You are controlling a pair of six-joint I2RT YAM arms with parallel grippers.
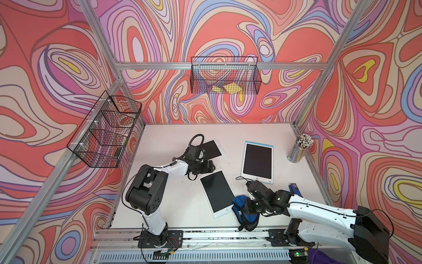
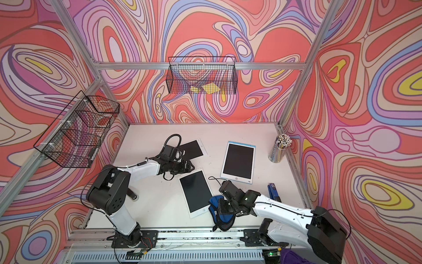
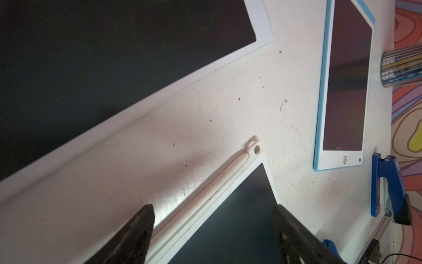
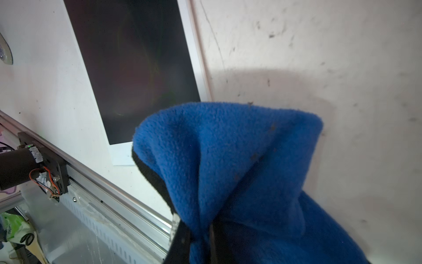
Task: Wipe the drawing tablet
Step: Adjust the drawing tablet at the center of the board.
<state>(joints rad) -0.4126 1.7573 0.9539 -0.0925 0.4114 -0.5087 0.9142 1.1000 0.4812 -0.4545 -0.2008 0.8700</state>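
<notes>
You had the right pincer (image 1: 248, 206) clamped on the blue cloth (image 4: 228, 160) at the near corner of the drawing tablet (image 1: 218, 194), by the near edge of the bench (image 1: 178, 205), and the left pincer (image 3: 212, 213) agape over its far corner, perhaps not touching, so next the cloth needed dragging across the dark screen.

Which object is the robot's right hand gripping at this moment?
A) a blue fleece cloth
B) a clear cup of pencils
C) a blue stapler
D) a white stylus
A: the right hand is shut on the blue fleece cloth, which bunches out from it beside the near corner of the white-framed drawing tablet.
</notes>
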